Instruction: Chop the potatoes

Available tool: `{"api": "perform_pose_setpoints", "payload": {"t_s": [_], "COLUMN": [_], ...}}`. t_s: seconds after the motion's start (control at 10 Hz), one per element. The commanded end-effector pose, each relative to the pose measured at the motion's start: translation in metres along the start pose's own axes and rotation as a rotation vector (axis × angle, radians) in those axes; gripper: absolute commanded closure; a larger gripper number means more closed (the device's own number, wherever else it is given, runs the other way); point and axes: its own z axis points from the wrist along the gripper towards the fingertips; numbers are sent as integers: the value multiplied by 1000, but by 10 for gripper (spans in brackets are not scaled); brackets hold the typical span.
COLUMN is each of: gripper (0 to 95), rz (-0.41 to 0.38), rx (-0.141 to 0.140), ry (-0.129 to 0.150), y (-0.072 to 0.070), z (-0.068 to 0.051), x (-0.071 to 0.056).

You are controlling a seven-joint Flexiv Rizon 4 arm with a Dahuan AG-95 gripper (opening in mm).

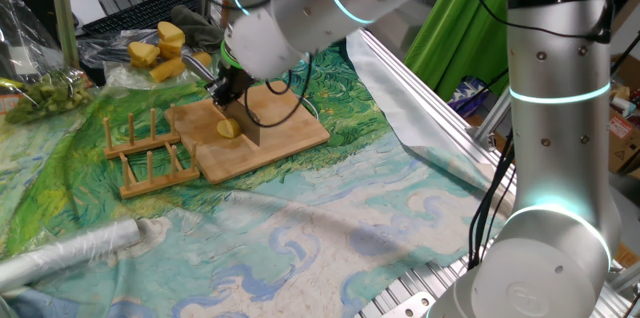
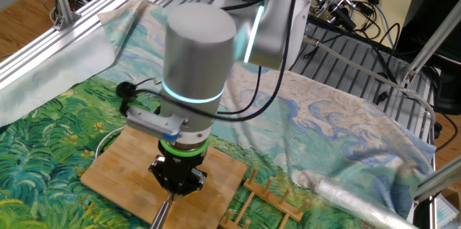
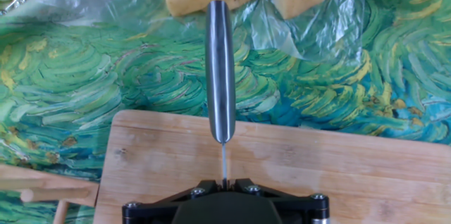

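nearest you in the hand view, the claw is pressed together on a knife, pinching its thin spine so the steel handle juts out ahead of the black fingers. you can see the blade edge-on only as a thin line; the handle is smooth, rounded and mirror-bright.

under it lies the wooden board, pale bamboo with a fine straight grain and rounded corners, resting on a cloth printed in swirling green and blue brush strokes that covers the surface.

from one fixed view, the potato sits near the middle of the board, a small pale-yellow rounded chunk, moist-looking and skinless. the dark blade stands just to its right, reaching down to the board, and whether it touches the potato you cannot tell. the piece looks whole here, with no separate slices visible beside it, so my judgement is that the chopping is at or near its start and nearly all cuts are still to do.

left of the board stands a wooden rack of upright dowels, and nearer you lies a crinkled plastic roll.

farther off, on clear plastic wrap, are the bigger yellow chunks, blocky, deeper in colour and dry-faced. they lie well apart from the board.
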Motion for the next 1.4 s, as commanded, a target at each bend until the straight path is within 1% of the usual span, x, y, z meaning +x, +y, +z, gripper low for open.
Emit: {"api": "perform_pose_setpoints", "payload": {"t_s": [0.1, 0.3, 0.4, 0.5, 0.6, 0.7, 0.8, 0.9, 1.0, 1.1, 1.2, 1.3, 1.4], "gripper": [950, 950, 950, 950, 950, 950, 950, 950, 950, 950, 950, 950, 950], "rz": [5, 13, 17, 14, 15, 19, 20, 23, 24, 24, 16, 11, 8], "rx": [5, 0, -2, 1, -1, -2, -13, -15, -13, 2, -4, -4, -4], "ry": [-20, -23, -21, -5, -2, 29, 65, 78, 78, 115, 128, 128, 130], "y": [0, 0, 0, -1, -1, -1, 0, 2, 3, 2, 0, -1, -1], "z": [2, 6, 13, 17, 21, 24, 20, 13, 12, 5, -8, -15, -17], "x": [1, -2, -5, -8, -9, -11, -14, -17, -17, -18, -18, -18, -18]}}
